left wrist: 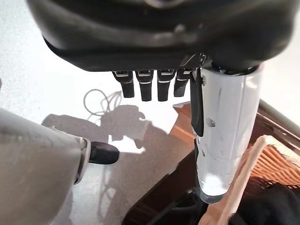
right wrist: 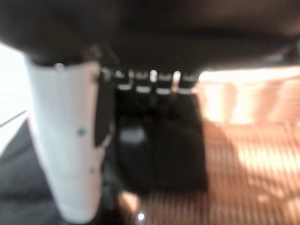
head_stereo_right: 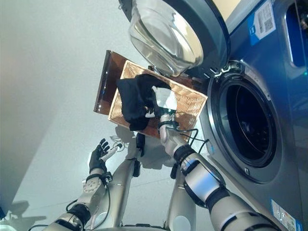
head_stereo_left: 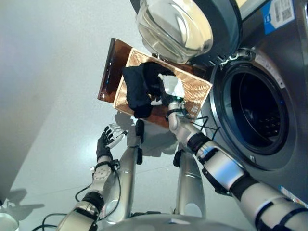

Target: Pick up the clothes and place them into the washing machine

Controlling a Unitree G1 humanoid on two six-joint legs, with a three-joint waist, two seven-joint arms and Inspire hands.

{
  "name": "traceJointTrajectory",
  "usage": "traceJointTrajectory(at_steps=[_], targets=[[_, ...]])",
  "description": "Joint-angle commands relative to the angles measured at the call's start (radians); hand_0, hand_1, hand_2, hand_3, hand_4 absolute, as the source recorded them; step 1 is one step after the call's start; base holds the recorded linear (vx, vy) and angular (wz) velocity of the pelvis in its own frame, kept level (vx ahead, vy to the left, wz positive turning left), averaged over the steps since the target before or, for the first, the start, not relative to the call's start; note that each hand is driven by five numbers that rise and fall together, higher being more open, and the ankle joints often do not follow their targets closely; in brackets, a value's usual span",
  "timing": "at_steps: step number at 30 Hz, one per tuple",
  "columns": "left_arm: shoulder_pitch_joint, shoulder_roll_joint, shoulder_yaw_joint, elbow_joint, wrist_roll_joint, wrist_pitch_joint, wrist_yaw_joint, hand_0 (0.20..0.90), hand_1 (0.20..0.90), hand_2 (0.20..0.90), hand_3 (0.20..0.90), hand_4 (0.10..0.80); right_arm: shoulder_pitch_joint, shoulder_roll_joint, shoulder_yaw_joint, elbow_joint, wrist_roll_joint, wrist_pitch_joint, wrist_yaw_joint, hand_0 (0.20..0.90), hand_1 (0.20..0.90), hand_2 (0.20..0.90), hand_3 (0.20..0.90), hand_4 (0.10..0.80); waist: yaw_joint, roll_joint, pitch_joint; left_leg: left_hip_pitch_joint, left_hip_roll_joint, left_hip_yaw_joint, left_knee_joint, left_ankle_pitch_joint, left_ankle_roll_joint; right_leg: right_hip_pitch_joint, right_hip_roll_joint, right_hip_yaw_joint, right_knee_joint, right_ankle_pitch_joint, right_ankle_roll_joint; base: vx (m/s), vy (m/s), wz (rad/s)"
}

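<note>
Black clothes lie heaped in a woven basket that rests on a brown stand. My right hand reaches into the basket, its straight fingers lying on the dark cloth beside the weave, thumb extended. The hand is open and nothing is lifted. My left hand hovers open over the floor, short of the stand and away from the basket; its wrist view shows the basket rim and a bit of black cloth past the thumb.
The washing machine stands to the right with its round drum opening dark and open. Its glass door swings out above the basket. Pale floor spreads to the left.
</note>
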Motion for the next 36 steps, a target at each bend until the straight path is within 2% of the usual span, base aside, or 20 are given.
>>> traceJointTrajectory(at_steps=[1,6,7,8,9,27,36], targets=[[0.06,0.043,-0.003,-0.083,-0.014,-0.046,0.007,0.9,0.9,0.9,0.9,0.8,-0.152,0.007,0.017,-0.008,0.003,-0.042,0.004,0.9,0.9,0.9,0.9,0.8,0.039,0.085,0.037,-0.001,-0.017,-0.03,-0.234,0.158,-0.065,0.003,0.017,-0.034,0.02,-0.051,-0.008,0.0,0.0,0.0],[0.058,0.048,0.003,-0.095,-0.02,-0.041,0.002,0.9,0.9,0.9,0.9,0.8,-0.184,0.019,0.03,0.022,0.042,-0.057,0.04,0.9,0.9,0.9,0.9,0.8,0.047,0.085,0.042,-0.016,-0.015,-0.03,-0.229,0.156,-0.067,-0.009,0.016,-0.037,0.02,-0.049,-0.008,-0.001,0.001,0.01],[0.063,0.052,0.003,-0.106,-0.018,-0.037,-0.006,0.9,0.9,0.9,0.9,0.8,-0.196,0.027,0.036,0.024,0.064,-0.067,0.063,0.853,0.853,0.853,0.853,0.767,0.049,0.083,0.042,-0.022,-0.014,-0.03,-0.227,0.156,-0.067,-0.012,0.015,-0.04,0.021,-0.05,-0.008,-0.002,0.004,0.04],[0.063,0.052,0.004,-0.104,-0.018,-0.035,-0.01,0.9,0.9,0.9,0.9,0.8,-0.2,0.033,0.04,0.03,0.074,-0.072,0.069,0.252,0.252,0.252,0.252,0.337,0.051,0.082,0.043,-0.023,-0.014,-0.03,-0.226,0.156,-0.067,-0.012,0.015,-0.04,0.021,-0.05,-0.008,-0.001,0.005,0.06],[0.064,0.053,0.006,-0.102,-0.018,-0.034,-0.012,0.9,0.9,0.9,0.9,0.8,-0.205,0.04,0.039,0.036,0.084,-0.077,0.074,0.2,0.2,0.2,0.2,0.3,0.051,0.081,0.044,-0.024,-0.014,-0.03,-0.225,0.155,-0.067,-0.013,0.015,-0.041,0.022,-0.05,-0.008,0.001,0.003,0.03],[0.06,0.048,0.034,-0.059,-0.005,-0.021,-0.018,0.9,0.9,0.9,0.9,0.8,-0.181,0.04,0.033,0.046,0.105,-0.093,0.079,0.2,0.2,0.2,0.2,0.3,0.049,0.068,0.038,-0.016,-0.009,-0.031,-0.216,0.145,-0.063,-0.005,0.017,-0.042,0.033,-0.063,-0.011,0.0,0.0,0.0],[0.061,0.039,0.048,-0.036,0.001,-0.018,-0.015,0.9,0.9,0.9,0.9,0.8,-0.106,0.016,-0.005,-0.011,0.138,-0.103,0.07,0.2,0.2,0.2,0.2,0.3,0.038,0.057,0.013,0.01,-0.008,-0.027,-0.212,0.134,-0.06,0.021,0.019,-0.04,0.039,-0.073,-0.009,0.008,-0.004,0.0]])
